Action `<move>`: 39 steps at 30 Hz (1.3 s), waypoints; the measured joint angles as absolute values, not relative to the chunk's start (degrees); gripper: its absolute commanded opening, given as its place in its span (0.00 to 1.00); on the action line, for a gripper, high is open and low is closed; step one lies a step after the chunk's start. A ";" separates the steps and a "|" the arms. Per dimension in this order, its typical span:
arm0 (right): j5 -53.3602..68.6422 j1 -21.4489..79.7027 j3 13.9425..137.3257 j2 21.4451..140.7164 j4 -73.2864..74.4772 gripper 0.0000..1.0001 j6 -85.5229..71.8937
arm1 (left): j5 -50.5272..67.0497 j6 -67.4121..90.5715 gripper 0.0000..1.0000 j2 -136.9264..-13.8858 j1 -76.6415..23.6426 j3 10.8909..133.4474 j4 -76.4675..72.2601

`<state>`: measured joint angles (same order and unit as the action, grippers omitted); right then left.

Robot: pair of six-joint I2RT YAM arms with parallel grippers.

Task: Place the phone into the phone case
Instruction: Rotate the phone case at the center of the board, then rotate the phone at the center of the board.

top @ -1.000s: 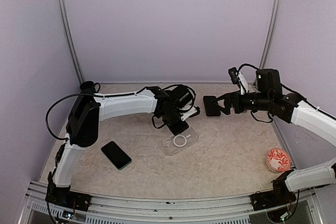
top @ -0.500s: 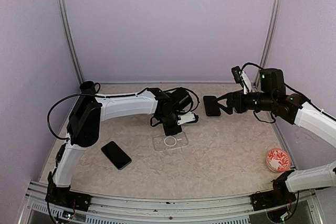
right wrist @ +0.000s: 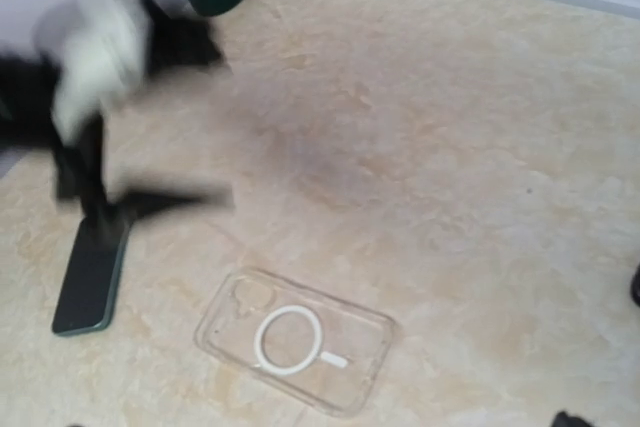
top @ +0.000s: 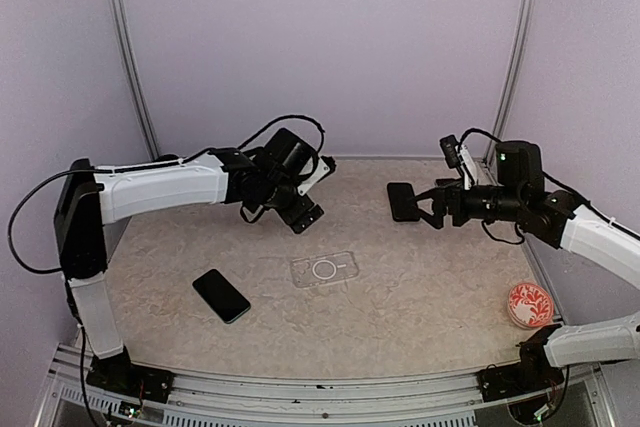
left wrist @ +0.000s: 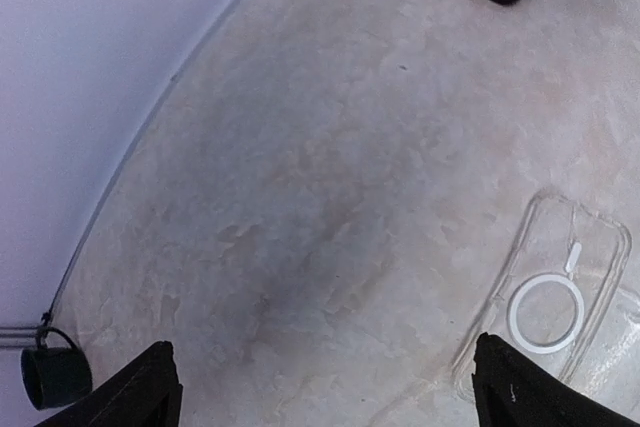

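While the left gripper [left wrist: 325,392] and right gripper [top: 412,203] gape wide and empty, the phone [top: 221,295] lies apart from the clear phone case [top: 324,269] below the left one; insertion has not begun.

The clear phone case [top: 323,269] is lying flat at the middle of the table [top: 430,282], and the dark phone [top: 221,295] is lying apart from it, to its left and slightly nearer. The left gripper [top: 298,213] is hovering beyond the case, holding nothing, while the right gripper [top: 417,205] is hanging at the far right, jaws spread. A red-and-white dish [top: 528,304] is sitting at the near right.
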<state>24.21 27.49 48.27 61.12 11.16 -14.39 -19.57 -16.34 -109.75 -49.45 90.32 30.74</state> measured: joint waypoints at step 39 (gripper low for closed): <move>30.87 55.57 82.70 117.19 3.18 0.99 -11.25 | -16.91 73.12 0.99 -58.98 -37.36 29.45 30.41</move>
